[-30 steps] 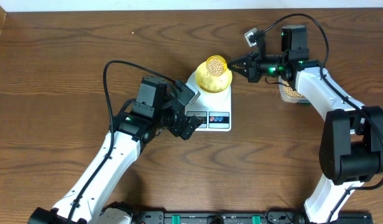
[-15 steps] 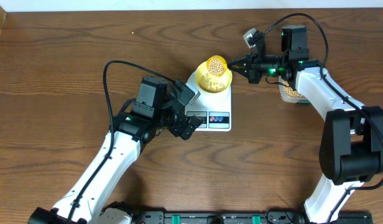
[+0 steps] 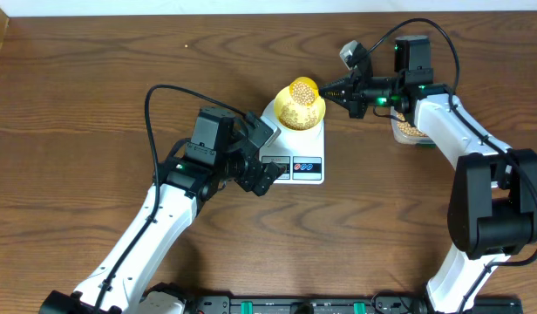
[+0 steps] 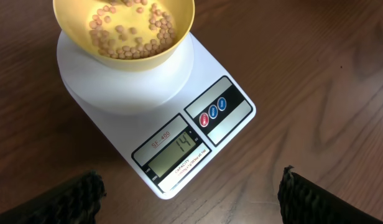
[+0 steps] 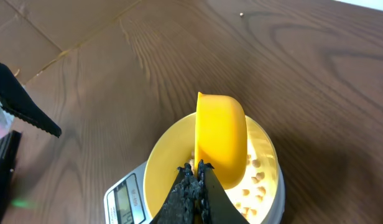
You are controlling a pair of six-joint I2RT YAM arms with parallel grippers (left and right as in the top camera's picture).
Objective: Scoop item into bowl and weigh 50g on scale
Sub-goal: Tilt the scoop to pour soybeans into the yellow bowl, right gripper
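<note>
Right end effector (image 5: 193, 170) clamps the scoop (image 5: 221, 142), left end effector (image 3: 267, 157) gapes; we trickle gently into the bowl (image 5: 161, 167), watching the scale (image 4: 174, 119).

The tabletop (image 3: 77, 105) is dark brown wood grain with a matte finish and fills nearly the whole overhead view. A pale strip (image 3: 251, 7) runs along its far edge; wall or floor cannot be determined. Lighting is even, with soft shadows.
</note>
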